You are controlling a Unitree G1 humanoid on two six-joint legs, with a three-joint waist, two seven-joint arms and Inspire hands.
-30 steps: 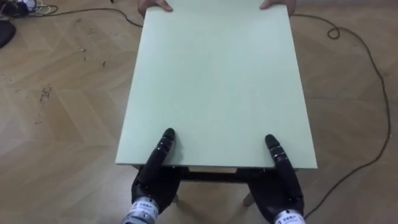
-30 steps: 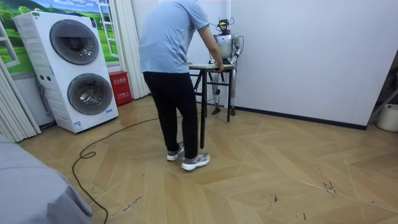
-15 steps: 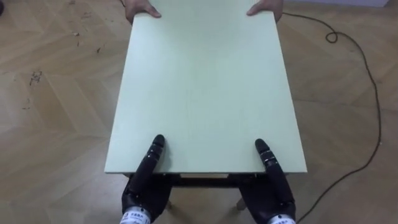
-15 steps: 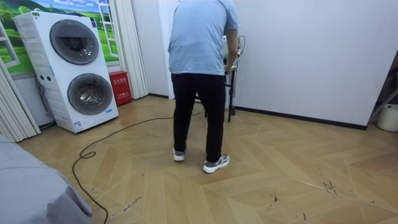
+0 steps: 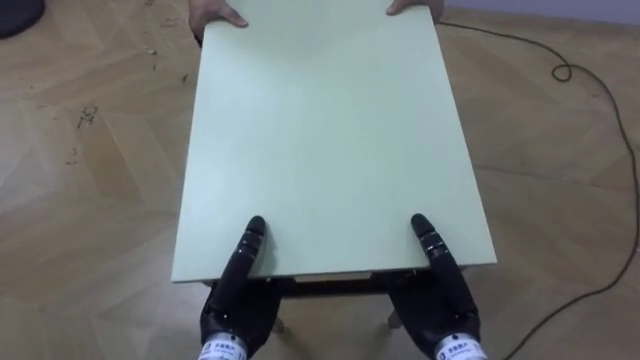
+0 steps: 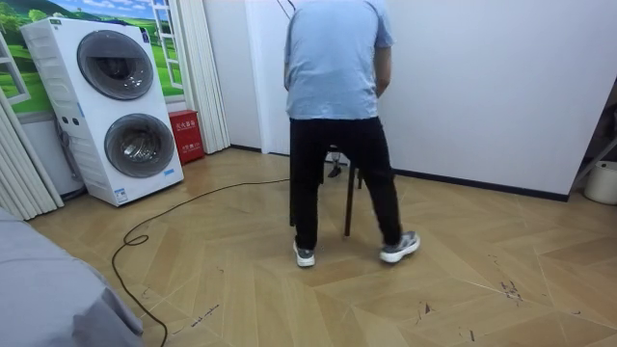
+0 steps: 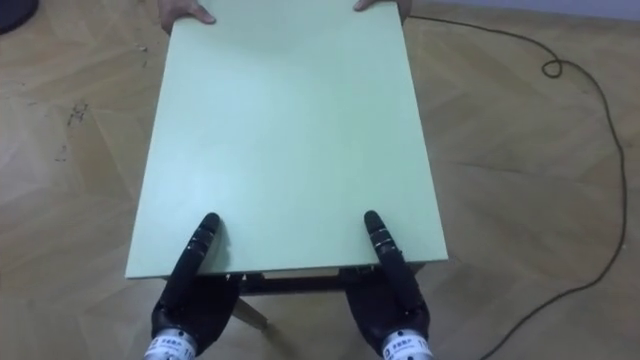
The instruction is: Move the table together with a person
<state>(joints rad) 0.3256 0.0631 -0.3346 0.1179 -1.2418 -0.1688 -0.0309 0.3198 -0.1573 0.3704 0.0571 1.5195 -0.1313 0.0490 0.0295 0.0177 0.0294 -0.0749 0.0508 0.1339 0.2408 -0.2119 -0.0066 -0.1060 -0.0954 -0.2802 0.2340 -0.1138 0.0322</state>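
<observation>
Standing in front, a person hides the robot in the room view. The left hand and right hand are half under the table's near edge; their grip I cannot tell.

I'm working in what looks like a home laundry room: a stacked washer and dryer by the wall, pale curtains beside them, a herringbone wood floor, and plain white walls.
</observation>
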